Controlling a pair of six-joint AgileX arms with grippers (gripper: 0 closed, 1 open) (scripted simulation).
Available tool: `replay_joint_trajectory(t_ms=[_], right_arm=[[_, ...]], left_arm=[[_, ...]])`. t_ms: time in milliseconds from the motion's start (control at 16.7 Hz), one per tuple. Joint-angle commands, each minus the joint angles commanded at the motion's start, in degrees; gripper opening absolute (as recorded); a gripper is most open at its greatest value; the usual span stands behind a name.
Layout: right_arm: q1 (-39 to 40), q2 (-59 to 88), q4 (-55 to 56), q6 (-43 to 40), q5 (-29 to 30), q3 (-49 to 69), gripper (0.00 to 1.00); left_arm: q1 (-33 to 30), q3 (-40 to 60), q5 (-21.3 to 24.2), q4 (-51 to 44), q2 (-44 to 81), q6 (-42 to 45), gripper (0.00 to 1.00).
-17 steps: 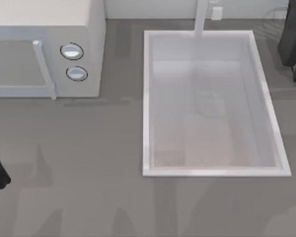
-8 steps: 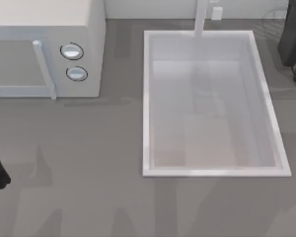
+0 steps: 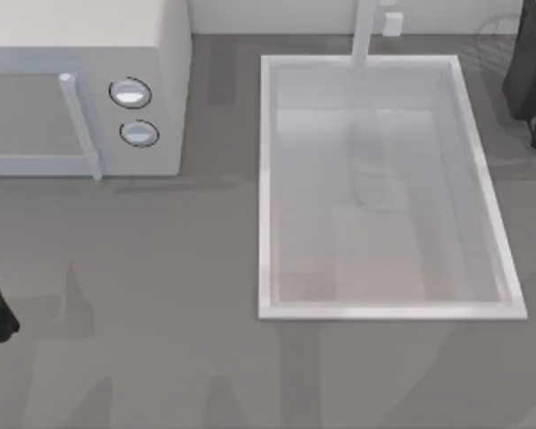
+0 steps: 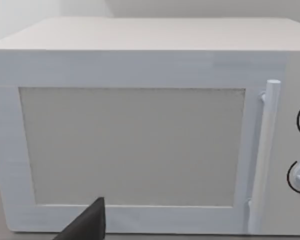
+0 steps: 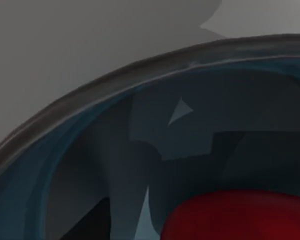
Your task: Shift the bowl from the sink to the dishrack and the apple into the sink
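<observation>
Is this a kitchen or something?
Probably a rendered kitchen counter: a large white rectangular sink with a white faucet is set into the grey countertop, beside a white microwave with two round knobs.

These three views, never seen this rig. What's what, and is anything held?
It is a rendered scene with two AgileX arms at a grey table. The top view looks down on a white microwave at the left and an empty white sink with its faucet. The left arm is parked at the left edge, the right arm is out of the top view. The left wrist camera faces the microwave door, with a dark tip of the left gripper low in frame. The right wrist camera sits very close over the blue bowl, with the red apple inside it. Whether either gripper holds anything cannot be told.
</observation>
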Motion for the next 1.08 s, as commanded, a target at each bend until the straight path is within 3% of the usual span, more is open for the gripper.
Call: replay_joint_trajectory(t_ms=[480,1080], right_arm=[[0.0,2.2,5.1,0.1,-0.2,-2.9,1.00],[0.0,2.2,5.1,0.1,-0.2,-2.9,0.25]], left_arm=[[0.0,0.0,0.0,0.0,0.0,0.0,1.00],[0.0,0.0,0.0,0.0,0.0,0.0,1.00]])
